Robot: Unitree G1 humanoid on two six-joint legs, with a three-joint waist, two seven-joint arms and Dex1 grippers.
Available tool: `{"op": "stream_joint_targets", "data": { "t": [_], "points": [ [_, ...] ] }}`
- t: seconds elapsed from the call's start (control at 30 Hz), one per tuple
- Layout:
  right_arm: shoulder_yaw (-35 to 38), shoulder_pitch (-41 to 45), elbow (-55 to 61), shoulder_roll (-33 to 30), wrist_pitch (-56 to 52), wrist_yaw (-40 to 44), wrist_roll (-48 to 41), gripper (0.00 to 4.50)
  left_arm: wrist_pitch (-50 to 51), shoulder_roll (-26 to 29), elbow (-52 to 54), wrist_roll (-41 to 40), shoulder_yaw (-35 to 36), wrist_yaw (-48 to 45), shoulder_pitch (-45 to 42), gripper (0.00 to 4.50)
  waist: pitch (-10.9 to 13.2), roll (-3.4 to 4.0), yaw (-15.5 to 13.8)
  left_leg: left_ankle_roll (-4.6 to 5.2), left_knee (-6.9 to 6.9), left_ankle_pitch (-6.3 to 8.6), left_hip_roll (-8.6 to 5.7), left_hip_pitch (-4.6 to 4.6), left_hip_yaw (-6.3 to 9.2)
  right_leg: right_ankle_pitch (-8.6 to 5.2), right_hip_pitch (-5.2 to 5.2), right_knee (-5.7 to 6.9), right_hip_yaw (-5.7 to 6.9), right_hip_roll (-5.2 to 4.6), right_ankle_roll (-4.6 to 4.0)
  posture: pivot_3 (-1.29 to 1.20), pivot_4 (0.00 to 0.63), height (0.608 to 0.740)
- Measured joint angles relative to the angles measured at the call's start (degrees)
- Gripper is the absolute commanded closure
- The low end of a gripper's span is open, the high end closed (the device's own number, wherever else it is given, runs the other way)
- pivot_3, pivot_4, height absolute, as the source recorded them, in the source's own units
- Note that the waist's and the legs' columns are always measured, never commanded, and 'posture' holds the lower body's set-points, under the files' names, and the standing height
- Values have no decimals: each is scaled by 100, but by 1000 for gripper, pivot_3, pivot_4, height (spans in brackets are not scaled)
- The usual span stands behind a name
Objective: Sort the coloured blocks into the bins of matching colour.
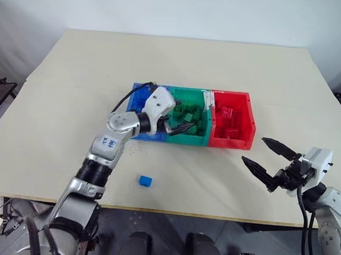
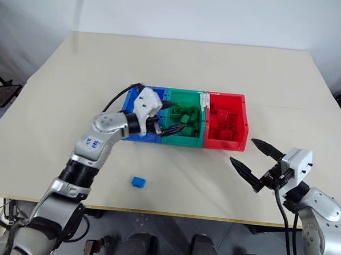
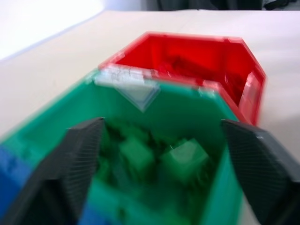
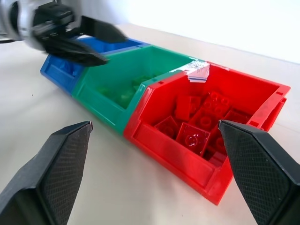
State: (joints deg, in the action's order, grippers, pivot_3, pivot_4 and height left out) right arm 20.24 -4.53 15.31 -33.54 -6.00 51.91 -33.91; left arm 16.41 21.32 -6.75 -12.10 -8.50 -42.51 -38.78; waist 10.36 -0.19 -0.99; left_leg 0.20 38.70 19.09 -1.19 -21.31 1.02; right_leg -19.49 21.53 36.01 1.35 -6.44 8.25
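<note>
Left eye view: the left gripper [image 1: 179, 120] hangs over the green bin [image 1: 189, 124], fingers wide and empty. The right gripper [image 1: 271, 157], fingers wide, hovers at the red bin's [image 1: 232, 128] 5 o'clock. A blue block [image 1: 145, 181] lies on the surface [image 1: 219, 61] at the blue bin's [image 1: 139, 97] 6 o'clock.

Right wrist view: red blocks [image 4: 199, 122] fill the red bin.

Three joined glossy plastic bins sit in a row on the pale cream matte tabletop [image 1: 76, 71]: a blue bin [image 2: 137, 136], a green bin [image 1: 187, 141] and a red bin [image 1: 251, 123]; green studded bricks [image 1: 189, 116] fill the green one, red studded bricks [image 4: 197, 126] the red one; a small blue brick [image 1: 145, 181] lies on the cream surface; a whitish, silvery patch of tape [image 4: 198, 71] marks the rim between green and red; both grippers' fingers [image 4: 63, 164] are black with a fine cross-hatched texture
</note>
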Motion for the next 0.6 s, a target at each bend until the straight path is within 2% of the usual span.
{"op": "stream_joint_targets", "data": {
  "t": [0.1,0.17,0.37,0.6],
  "points": [
    [-260,227,-66,-72,102,330,74,0,-56,740,835,-491,464,-719,973,62,-2,3,104,0,-8,0,3,4,1,0,0,-4,-3,-3,0,0,150,740],
    [-453,388,-191,-213,163,623,137,0,-154,1139,1087,-583,883,-835,1574,62,-1,3,126,-1,-11,0,5,10,1,0,-1,-10,-7,-5,-1,0,150,740],
    [-1159,1141,-815,-412,399,1536,400,0,-641,1822,1404,-903,2277,-1176,3360,62,-1,1,99,2,-7,2,5,7,13,1,-8,-24,-15,-34,-6,0,150,740],
    [-1772,1606,-1214,-410,586,2193,610,0,-766,2298,929,-1248,3529,-1474,4196,62,-1,2,107,0,-33,1,3,5,23,2,-6,-38,-16,-49,-12,0,150,740]
  ]
}}
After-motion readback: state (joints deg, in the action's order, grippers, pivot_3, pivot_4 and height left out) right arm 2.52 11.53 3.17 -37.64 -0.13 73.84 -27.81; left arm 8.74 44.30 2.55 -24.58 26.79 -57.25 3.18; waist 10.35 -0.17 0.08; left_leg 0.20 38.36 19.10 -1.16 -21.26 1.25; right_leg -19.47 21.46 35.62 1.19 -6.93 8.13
